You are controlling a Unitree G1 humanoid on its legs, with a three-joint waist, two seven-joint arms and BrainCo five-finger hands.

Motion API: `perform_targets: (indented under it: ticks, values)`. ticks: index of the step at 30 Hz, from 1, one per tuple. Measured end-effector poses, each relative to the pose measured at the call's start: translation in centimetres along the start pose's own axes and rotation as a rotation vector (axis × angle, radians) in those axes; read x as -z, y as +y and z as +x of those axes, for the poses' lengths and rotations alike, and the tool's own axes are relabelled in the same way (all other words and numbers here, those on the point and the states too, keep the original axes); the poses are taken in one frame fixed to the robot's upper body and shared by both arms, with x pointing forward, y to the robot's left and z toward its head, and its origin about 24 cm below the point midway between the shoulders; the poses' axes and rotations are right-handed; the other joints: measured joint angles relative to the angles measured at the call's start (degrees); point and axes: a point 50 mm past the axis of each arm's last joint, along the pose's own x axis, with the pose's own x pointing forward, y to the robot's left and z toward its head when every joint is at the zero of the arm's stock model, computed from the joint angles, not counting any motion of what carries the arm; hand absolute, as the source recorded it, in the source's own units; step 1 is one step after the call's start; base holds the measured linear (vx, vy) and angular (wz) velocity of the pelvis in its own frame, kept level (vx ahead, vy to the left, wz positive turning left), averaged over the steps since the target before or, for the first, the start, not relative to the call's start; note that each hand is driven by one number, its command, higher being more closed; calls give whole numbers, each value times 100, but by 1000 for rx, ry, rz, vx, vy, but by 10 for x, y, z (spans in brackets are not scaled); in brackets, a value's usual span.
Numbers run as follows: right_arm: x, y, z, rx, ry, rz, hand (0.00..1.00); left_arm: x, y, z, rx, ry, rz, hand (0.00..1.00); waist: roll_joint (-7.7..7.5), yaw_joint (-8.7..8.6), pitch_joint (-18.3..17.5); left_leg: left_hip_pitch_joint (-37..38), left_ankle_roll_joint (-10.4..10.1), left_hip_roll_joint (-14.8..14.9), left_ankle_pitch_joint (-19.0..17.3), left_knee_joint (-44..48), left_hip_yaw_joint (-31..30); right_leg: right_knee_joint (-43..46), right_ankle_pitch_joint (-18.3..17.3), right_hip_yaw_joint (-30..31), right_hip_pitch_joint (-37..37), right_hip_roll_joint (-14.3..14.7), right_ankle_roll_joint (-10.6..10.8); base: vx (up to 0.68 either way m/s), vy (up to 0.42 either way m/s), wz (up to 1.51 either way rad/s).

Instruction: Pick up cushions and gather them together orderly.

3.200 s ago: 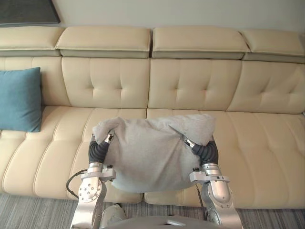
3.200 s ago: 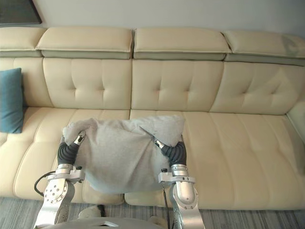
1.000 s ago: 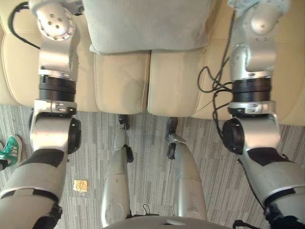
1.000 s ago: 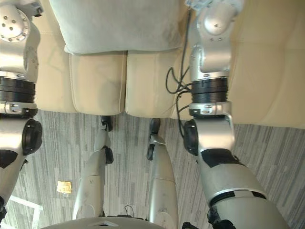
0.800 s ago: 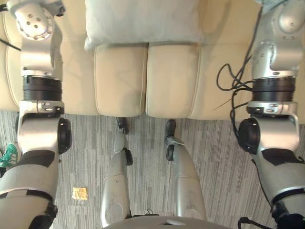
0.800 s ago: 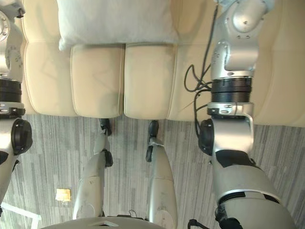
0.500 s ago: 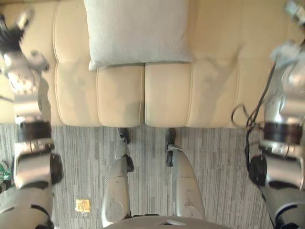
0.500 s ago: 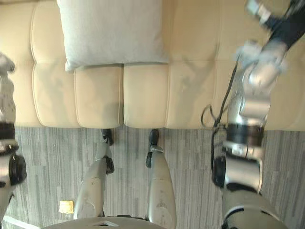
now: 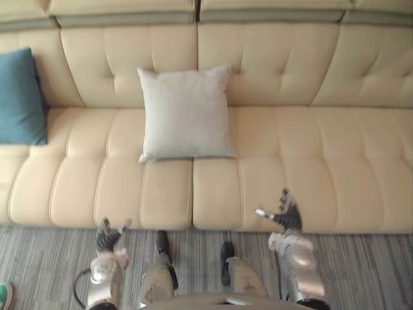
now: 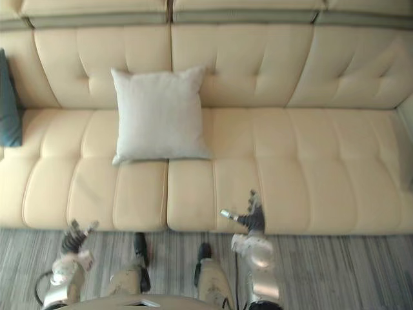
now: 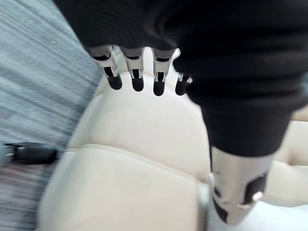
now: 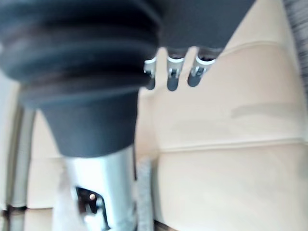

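The light grey square fabric cushion (image 9: 186, 113) sits on the cream tufted leather sofa (image 9: 310, 148), roughly at the join between two seat sections. Its lower edge rests on the seat and its upper part appears to lean back against the buttoned backrest, though we cannot be sure how firmly. Nothing touches it, and it stands well apart from both hands.

We see a teal fabric cushion (image 9: 20, 97) propped upright against the backrest at the far left of the sofa. A bare stretch of seat separates it from the grey one.

Our right hand (image 9: 286, 218) hovers low, at the front edge of the seat and to the right of the grey cushion. Its fingers (image 12: 172, 77) are straight and spread, and the thumb (image 12: 98, 197) is held apart. It holds nothing, and in its wrist view there is only cream leather past the fingertips.

Our left hand (image 9: 107, 236) is lower still, in front of the sofa base and over the grey striped carpet (image 9: 45, 258), down and to the left of the grey cushion. Its fingers (image 11: 137, 77) are likewise extended in a row, with the thumb (image 11: 236, 192) set off to one side. Its grasp is empty too, and its fingertips point towards the rounded front of the seat.
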Motion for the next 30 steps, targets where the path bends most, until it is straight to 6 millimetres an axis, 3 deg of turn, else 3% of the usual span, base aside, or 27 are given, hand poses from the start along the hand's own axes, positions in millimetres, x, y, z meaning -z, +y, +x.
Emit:
perform_targets:
  ticks: [3,6,9,16,18,20,21,22,23,24,26,27,28,29,30]
  values:
    - [42,4,-10,-19,186,-57,0,38,-1,-8,7,161,48,0,4,-6,-224,237,-7,-6,-91,-1,34,-338,109,23,366,10,18,67,22,-9]
    - [75,5,-22,-40,341,-78,0,57,-1,-14,18,249,72,0,-11,0,-362,478,-36,-16,-184,-2,100,-636,248,128,697,33,28,72,20,-12]
    - [94,2,-29,-44,445,-104,0,61,1,-14,20,273,92,0,-10,-11,-451,657,-72,-53,-265,-3,145,-887,388,256,923,37,112,65,14,-21]
    - [104,-1,-31,-43,517,-118,0,57,2,-10,24,263,119,0,-167,16,-367,992,-31,-169,-347,6,277,-969,553,594,1116,-8,178,45,27,-23]
    - [94,9,-20,-62,474,-108,0,46,-1,-4,31,230,132,0,-285,26,-107,923,-24,-134,-560,399,362,-685,560,671,1040,-26,170,-68,20,-28]
    - [91,11,-18,-65,464,-106,0,40,-3,-1,36,213,132,0,-358,34,-63,666,75,-112,-793,805,330,-487,621,632,838,-61,202,-121,7,-24]
    - [90,11,-18,-67,458,-108,0,36,-6,0,41,196,125,0,-281,136,-51,470,200,15,-887,1008,246,-571,871,638,719,20,238,-114,20,-47]
    - [88,10,-15,-62,451,-107,0,38,-7,-1,41,201,119,0,-155,184,30,392,238,135,-869,1056,319,-330,775,520,657,4,98,-151,30,-36]
    - [86,14,-14,-67,447,-102,0,35,-6,0,38,190,123,0,-124,134,60,338,245,183,-866,1167,269,1130,174,210,349,-81,-112,-117,-7,16]
    - [91,12,-19,-65,466,-101,0,30,-5,2,32,168,122,0,-155,130,54,302,281,180,-838,1248,141,2491,-197,-6,319,-293,-41,-105,-35,37]
    - [93,12,-21,-65,474,-105,0,30,1,1,12,163,111,0,-234,186,1,284,288,169,-745,1244,130,3219,-270,-46,463,-540,-18,-135,-131,23]
    - [92,15,-19,-72,470,-103,0,34,8,-1,-11,173,114,0,-348,198,-74,160,236,143,-646,1275,95,3184,22,1,687,-738,45,-152,-191,8]
    - [91,15,-18,-72,467,-101,0,34,10,-1,-18,174,112,0,-409,204,-109,96,175,114,-596,1307,69,3022,-97,-1,708,-706,201,-172,-183,7]
    - [87,14,-14,-67,452,-103,0,35,6,-1,-21,186,85,0,-359,277,-112,-85,123,146,-527,1305,-111,2709,-259,-101,745,-551,297,-161,-118,-10]
    - [84,6,-10,-50,444,-121,0,38,-2,-4,-10,194,50,0,-127,398,-164,-204,182,146,-372,1271,-273,2071,-555,-30,965,-379,355,-176,-120,-17]
